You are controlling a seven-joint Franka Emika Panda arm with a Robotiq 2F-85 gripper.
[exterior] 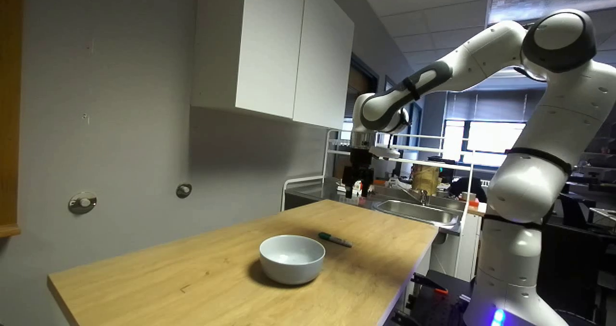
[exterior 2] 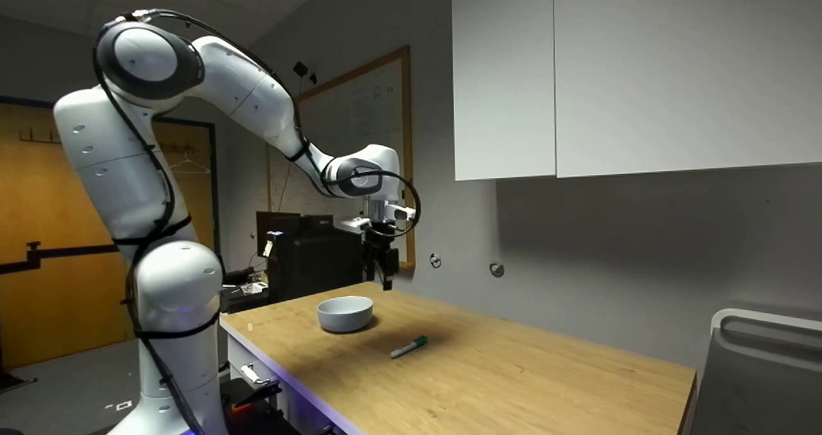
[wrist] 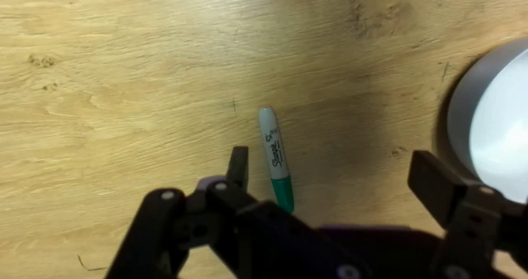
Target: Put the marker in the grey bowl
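The marker is a grey-white Sharpie with a green cap. It lies flat on the wooden table in both exterior views (exterior: 335, 240) (exterior 2: 408, 347) and in the wrist view (wrist: 274, 151). The grey bowl stands upright near it in both exterior views (exterior: 291, 269) (exterior 2: 345, 319); it is cut off at the right edge of the wrist view (wrist: 474, 93). My gripper (exterior: 357, 192) (exterior 2: 379, 281) is high above the table, pointing down. In the wrist view the gripper (wrist: 330, 163) is open and empty, with the marker below between its fingers, nearer the left one.
The wooden table (exterior: 207, 273) runs along a grey wall. White cabinets (exterior: 274, 46) hang above the table. A metal sink (exterior: 418, 213) and a white rail frame (exterior: 308, 178) stand beyond one table end.
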